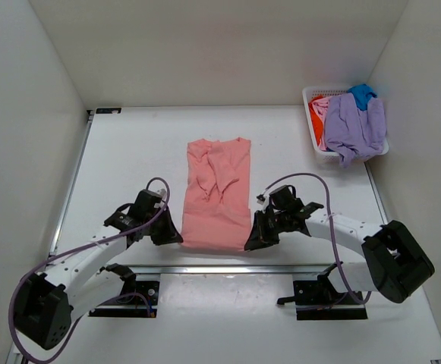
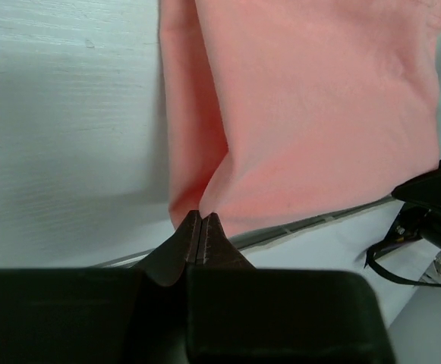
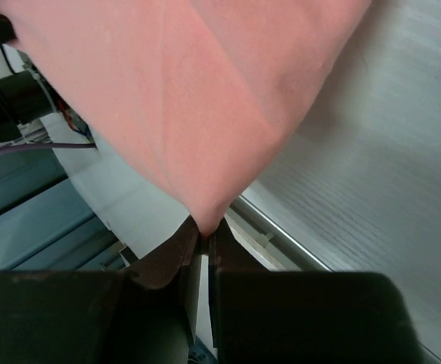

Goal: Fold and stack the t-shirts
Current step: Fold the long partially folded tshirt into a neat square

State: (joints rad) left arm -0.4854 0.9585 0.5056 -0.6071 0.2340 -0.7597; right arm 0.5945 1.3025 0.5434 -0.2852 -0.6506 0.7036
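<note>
A salmon-pink t-shirt [image 1: 216, 193] lies lengthwise on the middle of the table, sleeves folded inward. My left gripper [image 1: 176, 237] is shut on its near left hem corner; the left wrist view shows the cloth [image 2: 303, 106] pinched at the fingertips [image 2: 202, 220]. My right gripper [image 1: 250, 241] is shut on the near right hem corner, with the cloth [image 3: 182, 98] pulled into the fingertips [image 3: 209, 227]. A lavender t-shirt [image 1: 354, 126] drapes over the basket, with a bright blue one [image 1: 362, 94] and an orange-red one [image 1: 318, 121] beside it.
A white lattice basket [image 1: 314, 93] stands at the back right near the wall. The table's near edge rail [image 1: 228, 268] runs just on the near side of both grippers. White walls close in the table on the left, back and right.
</note>
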